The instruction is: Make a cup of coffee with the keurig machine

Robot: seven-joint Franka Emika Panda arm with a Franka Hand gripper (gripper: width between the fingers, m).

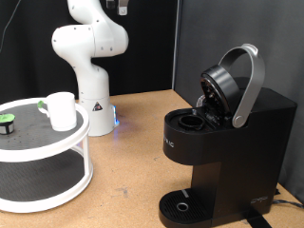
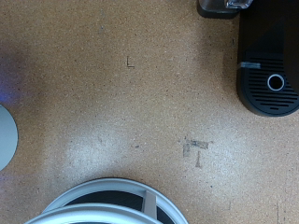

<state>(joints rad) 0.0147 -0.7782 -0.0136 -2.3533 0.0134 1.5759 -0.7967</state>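
A wooden tabletop [image 1: 133, 152] is seen from the side in the exterior view. At about nine o'clock in that picture stands a round white two-tier stand [image 1: 43, 152] with a dark mesh top shelf. On the shelf, towards the picture's left edge, sits a tiny green-topped pod [image 1: 7, 122], and just right of it, near the shelf's right rim, stands the cup [image 1: 62, 110], small, white and upright, with its handle turned to the picture's left. Behind the stand, at about eleven to twelve o'clock, rises the white robot arm [image 1: 90, 43] from its base [image 1: 95, 112], which shows a small blue light low on its right side; the arm runs up out of the top of the picture. The gripper's fingertips just show at the top edge of the exterior view, with a gap between them, and nothing is seen held. At about four o'clock stands the coffee machine [image 1: 228, 142], black and boxy, well apart from the cup. Its lid, with a silver-grey curved handle [image 1: 249, 85], is tilted up and open, exposing the pod chamber; the round drip tray [image 1: 180, 204] lies at its foot with nothing on it. The wrist view looks straight down on the bare wood from high above: the white rim of the stand [image 2: 103, 201] shows along one edge, and the black machine [image 2: 271, 56] with its round drip tray [image 2: 275, 82] sits in a corner.
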